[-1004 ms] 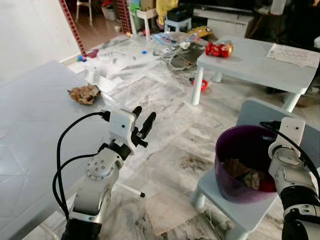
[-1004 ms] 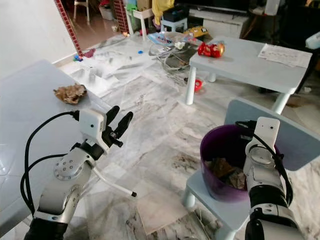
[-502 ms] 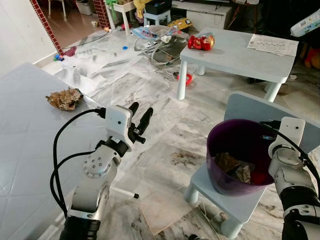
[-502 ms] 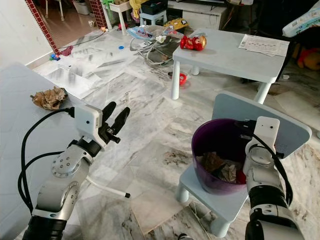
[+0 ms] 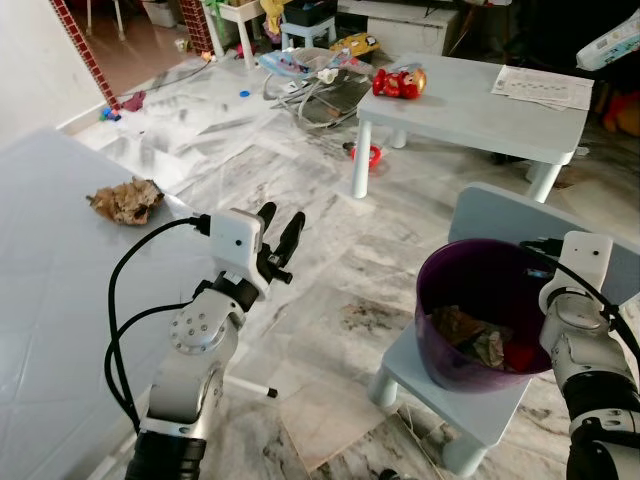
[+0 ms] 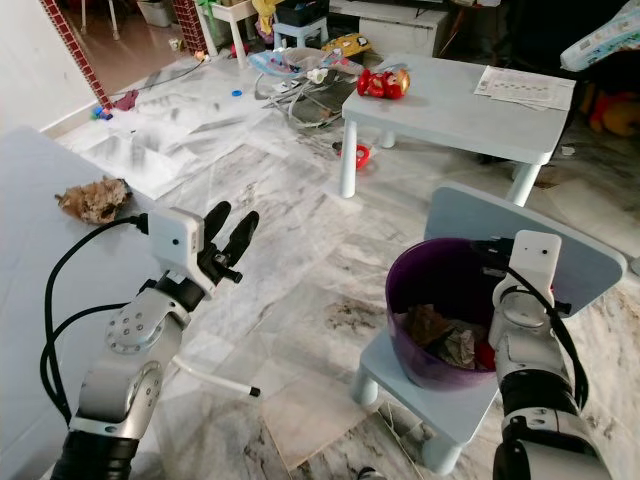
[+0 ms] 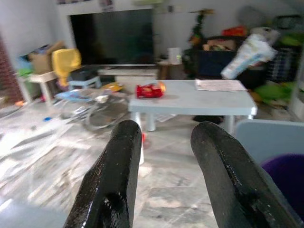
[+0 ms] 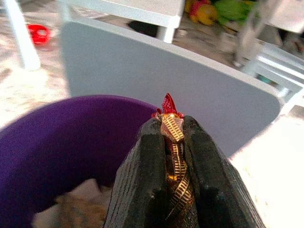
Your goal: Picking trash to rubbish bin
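A crumpled brown paper wad [image 5: 125, 200] lies on the white table [image 5: 50, 300] at my left. My left gripper [image 5: 280, 226] is raised over the floor beside that table's edge, open and holding nothing; its fingers [image 7: 116, 180] stand apart. A purple bin [image 5: 445, 295] sits on a small grey chair [image 5: 510, 215] and holds crumpled paper trash [image 5: 468, 333]. My right gripper [image 8: 172, 124] hovers at the bin's rim, shut on a red and gold wrapper [image 8: 174, 142]. In the eye views its white wrist [image 5: 584, 262] is at the bin's right side.
A low grey table [image 5: 480, 105] at the back carries a red toy [image 5: 398, 82] and a sheet of paper [image 5: 545, 88]. Toys and wire clutter [image 5: 315, 85] litter the marble floor beyond. Bare floor lies between the white table and the chair.
The head camera has swung, shifting the whole scene and bringing the bin and chair fuller into view. Both arms keep their poses.
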Tool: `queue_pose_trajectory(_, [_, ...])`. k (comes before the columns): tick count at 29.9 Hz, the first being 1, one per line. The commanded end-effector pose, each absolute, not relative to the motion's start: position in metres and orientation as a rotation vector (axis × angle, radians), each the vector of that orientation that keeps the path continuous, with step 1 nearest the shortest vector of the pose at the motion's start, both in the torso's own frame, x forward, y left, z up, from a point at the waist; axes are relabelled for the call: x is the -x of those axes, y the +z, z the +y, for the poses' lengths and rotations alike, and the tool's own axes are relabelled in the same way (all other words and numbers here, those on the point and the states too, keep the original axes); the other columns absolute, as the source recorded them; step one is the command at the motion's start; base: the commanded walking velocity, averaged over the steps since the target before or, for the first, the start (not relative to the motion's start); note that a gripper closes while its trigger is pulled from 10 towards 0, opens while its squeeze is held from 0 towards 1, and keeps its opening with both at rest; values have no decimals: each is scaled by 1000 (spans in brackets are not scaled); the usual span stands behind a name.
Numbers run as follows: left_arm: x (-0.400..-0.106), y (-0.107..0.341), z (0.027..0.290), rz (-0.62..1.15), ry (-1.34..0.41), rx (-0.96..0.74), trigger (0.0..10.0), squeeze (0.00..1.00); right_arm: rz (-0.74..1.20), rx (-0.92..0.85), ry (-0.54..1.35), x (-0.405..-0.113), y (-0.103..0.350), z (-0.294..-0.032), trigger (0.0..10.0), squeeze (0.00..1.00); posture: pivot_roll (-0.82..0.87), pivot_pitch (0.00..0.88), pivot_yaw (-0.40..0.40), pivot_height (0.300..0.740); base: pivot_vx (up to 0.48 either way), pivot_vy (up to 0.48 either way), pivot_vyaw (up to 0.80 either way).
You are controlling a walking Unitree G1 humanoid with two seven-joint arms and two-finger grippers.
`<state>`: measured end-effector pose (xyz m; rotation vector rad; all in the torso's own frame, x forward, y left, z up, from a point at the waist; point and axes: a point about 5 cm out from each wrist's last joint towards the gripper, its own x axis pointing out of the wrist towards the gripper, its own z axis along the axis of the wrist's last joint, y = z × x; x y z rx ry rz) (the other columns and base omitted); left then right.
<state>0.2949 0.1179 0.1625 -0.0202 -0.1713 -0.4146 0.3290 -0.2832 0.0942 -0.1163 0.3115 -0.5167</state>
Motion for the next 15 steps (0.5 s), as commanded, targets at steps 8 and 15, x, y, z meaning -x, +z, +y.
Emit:
queue_pose_trajectory(8, [-297,161,124,-156,-371,46,10000,0,296,120,-511,-329,97,-284,10000,0,-60,106,73,740,0,0,0])
queue_pose_trajectory(15, [-296,159,122,-145,-378,36,10000,0,344,72,-494,-328,90,-284,10000,0,-59,105,70,740,0,0,0])
